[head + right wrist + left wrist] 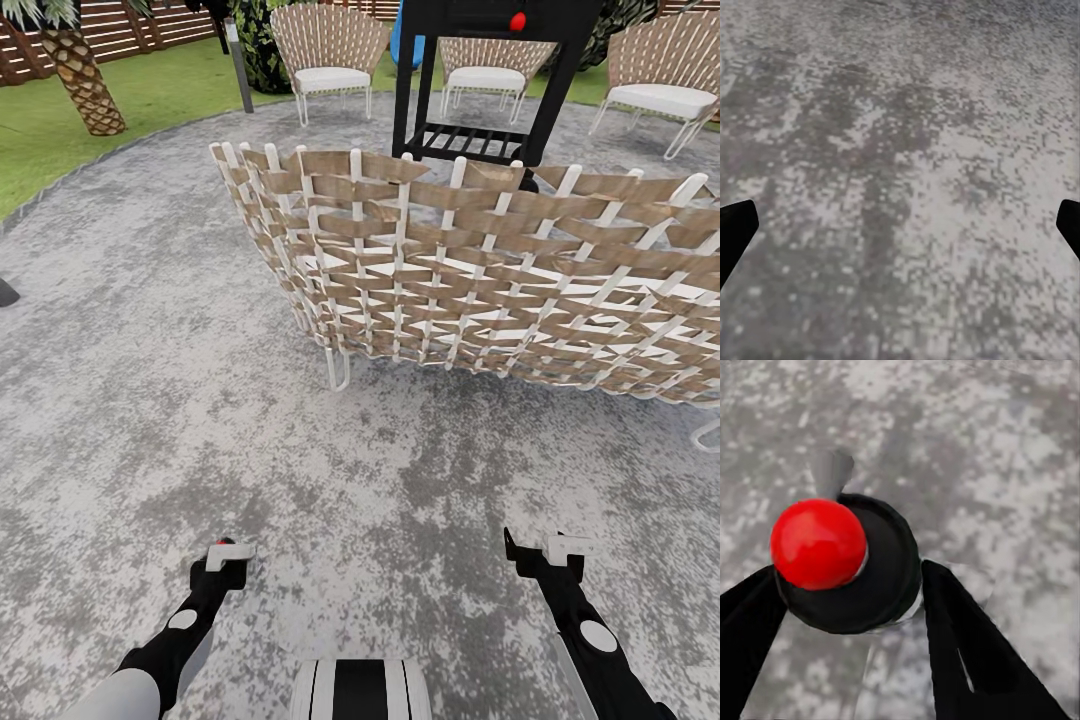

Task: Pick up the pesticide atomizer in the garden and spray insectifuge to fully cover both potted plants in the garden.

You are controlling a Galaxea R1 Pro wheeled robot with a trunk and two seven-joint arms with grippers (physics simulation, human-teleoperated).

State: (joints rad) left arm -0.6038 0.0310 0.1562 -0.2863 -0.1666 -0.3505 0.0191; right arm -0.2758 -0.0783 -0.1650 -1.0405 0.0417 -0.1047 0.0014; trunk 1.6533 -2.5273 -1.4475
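Note:
My left gripper (228, 553) hangs low over the mottled grey stone patio (150, 400) of the garden. In the left wrist view its black fingers (967, 645) are shut on the pesticide atomizer (881, 577), seen end-on as a dark round body with a red ball and a grey pointed nozzle. In the head view just a red speck of the atomizer (225, 542) shows at the gripper. My right gripper (540, 548) is open and holds nothing; in the right wrist view the right gripper (900, 217) has bare stone between its finger tips. The potted plants are out of view.
A wide woven chair (470, 260) with white legs stands close ahead. Behind it are a black metal stand (490, 80) with a red knob and three white-cushioned chairs (330, 50). A palm trunk (85, 80), green lawn (150, 100) and the slat fence (120, 25) lie far left.

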